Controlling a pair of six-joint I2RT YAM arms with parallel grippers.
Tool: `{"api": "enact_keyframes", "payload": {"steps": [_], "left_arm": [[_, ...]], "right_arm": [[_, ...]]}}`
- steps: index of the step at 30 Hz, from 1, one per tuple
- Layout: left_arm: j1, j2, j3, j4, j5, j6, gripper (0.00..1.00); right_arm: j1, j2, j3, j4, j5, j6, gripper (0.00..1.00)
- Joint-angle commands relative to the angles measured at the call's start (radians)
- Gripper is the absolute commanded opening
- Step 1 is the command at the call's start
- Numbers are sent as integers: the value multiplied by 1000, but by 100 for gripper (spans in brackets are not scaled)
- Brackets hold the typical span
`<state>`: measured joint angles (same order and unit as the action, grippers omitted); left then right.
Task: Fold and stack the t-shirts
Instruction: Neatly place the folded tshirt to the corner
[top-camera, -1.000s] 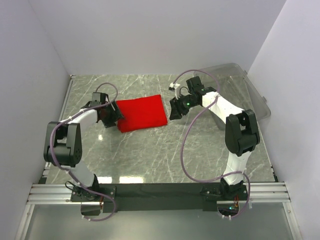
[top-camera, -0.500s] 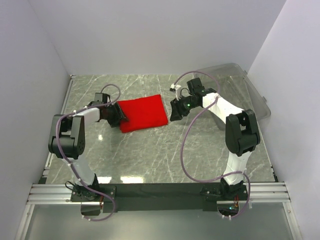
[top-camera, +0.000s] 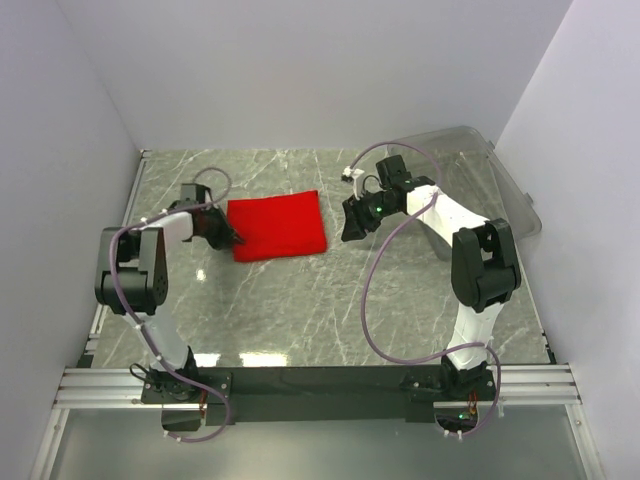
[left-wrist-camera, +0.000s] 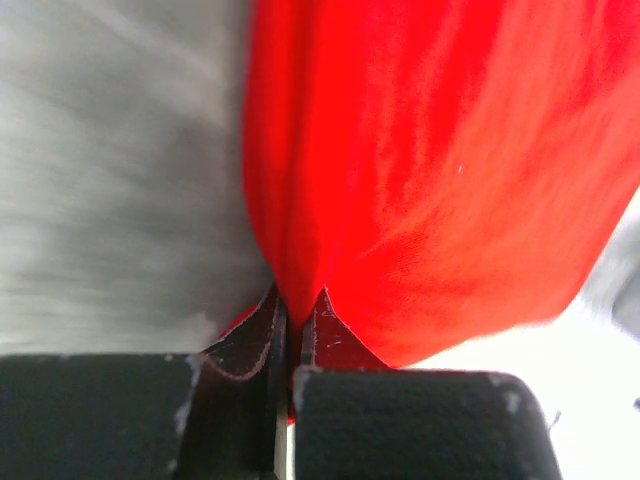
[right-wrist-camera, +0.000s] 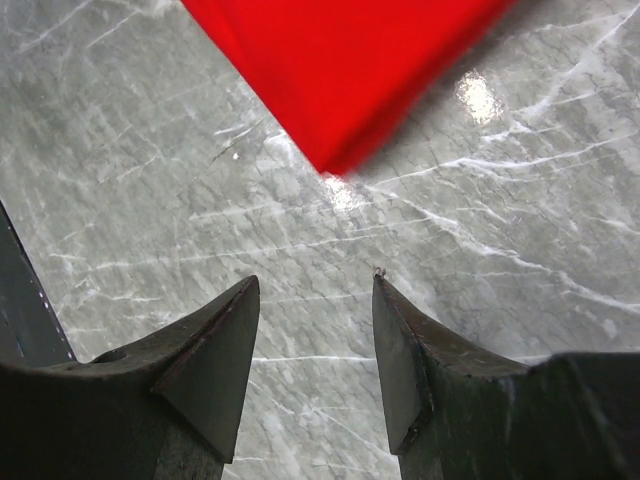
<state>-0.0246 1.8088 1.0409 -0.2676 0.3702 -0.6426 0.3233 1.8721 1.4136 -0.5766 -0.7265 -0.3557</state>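
You'll find a clear plastic bin (top-camera: 508, 185) at the far right corner of the grey marble table (top-camera: 300, 310), close against the right wall.

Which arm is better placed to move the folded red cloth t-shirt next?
Left: the left gripper is shut on the red cloth t-shirt at its edge; the right gripper hangs open, apart from it.

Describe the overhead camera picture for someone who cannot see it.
A folded red t-shirt lies on a grey marble table; the left gripper is shut on its near-left corner, while the right gripper hangs open off its right edge. A clear plastic bin sits at the far right.
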Motion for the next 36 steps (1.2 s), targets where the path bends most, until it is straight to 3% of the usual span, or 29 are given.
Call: {"api": "enact_keyframes", "payload": {"steps": [1, 9, 14, 19, 23, 26, 27, 30, 36], "left_arm": [[109, -31, 97, -33, -100, 55, 1], [323, 75, 287, -120, -165, 142, 1], [391, 196, 421, -194, -223, 188, 1], [440, 227, 449, -232, -306, 184, 1], [479, 210, 439, -222, -269, 205, 1], [479, 126, 392, -164, -249, 228, 29], [479, 95, 377, -148, -251, 228, 42], [479, -20, 346, -110, -258, 227, 64], [479, -160, 311, -95, -237, 222, 68]], "right_arm": [[-10, -48, 16, 18, -19, 3, 56], [-23, -41, 24, 18, -30, -2, 56], [-30, -39, 25, 20, -31, -3, 56], [-38, -37, 22, 20, -33, -3, 56], [-43, -33, 25, 18, -36, -9, 56], [-41, -27, 38, 5, -36, -18, 56], [-41, -27, 41, 1, -34, -23, 56], [-43, -28, 50, -9, -31, -38, 56], [-41, -39, 65, -20, -30, -51, 56]]}}
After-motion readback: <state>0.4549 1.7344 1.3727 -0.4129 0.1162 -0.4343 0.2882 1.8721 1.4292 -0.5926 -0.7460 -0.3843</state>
